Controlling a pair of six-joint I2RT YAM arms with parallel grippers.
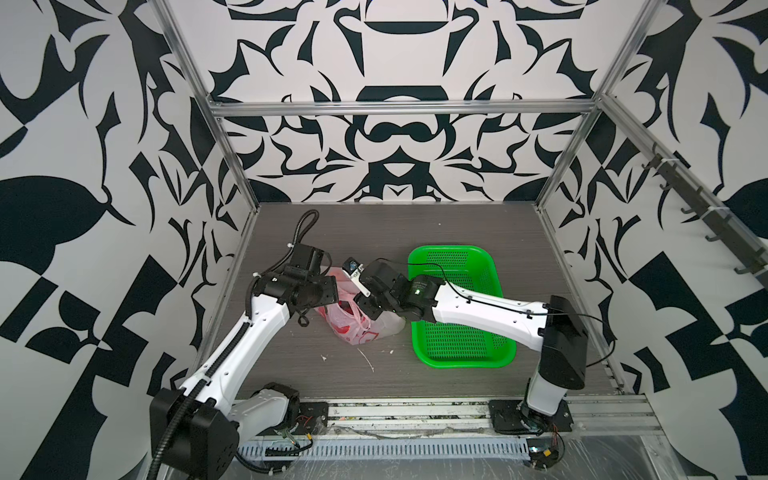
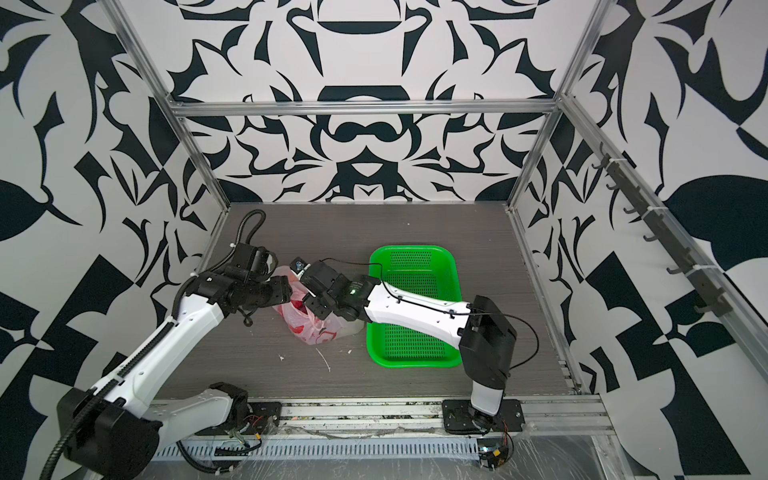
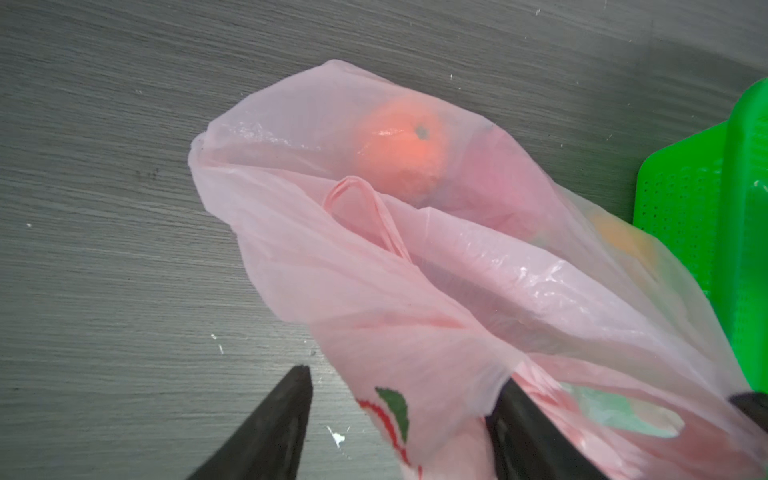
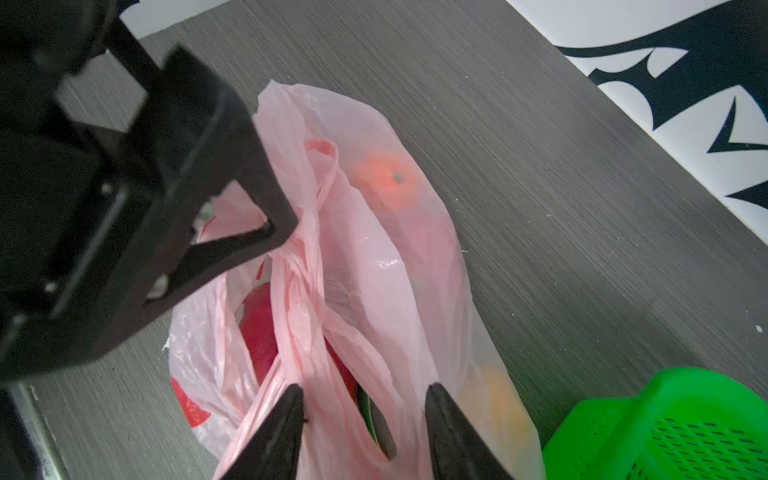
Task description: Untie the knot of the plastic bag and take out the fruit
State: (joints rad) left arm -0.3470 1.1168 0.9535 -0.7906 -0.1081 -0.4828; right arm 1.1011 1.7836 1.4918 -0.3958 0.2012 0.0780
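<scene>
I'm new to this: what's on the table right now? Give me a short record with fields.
Bag: pink plastic bag on the grey table, beside the green basket
Inside: an orange and a red fruit showing
Left tool: open, straddling the bag's edge
Right tool: open, handle strips between its jaws
Basket: no fruit visible in it

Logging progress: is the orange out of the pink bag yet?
No, the orange lies inside the plastic bag, seen through its pink wall.
</scene>
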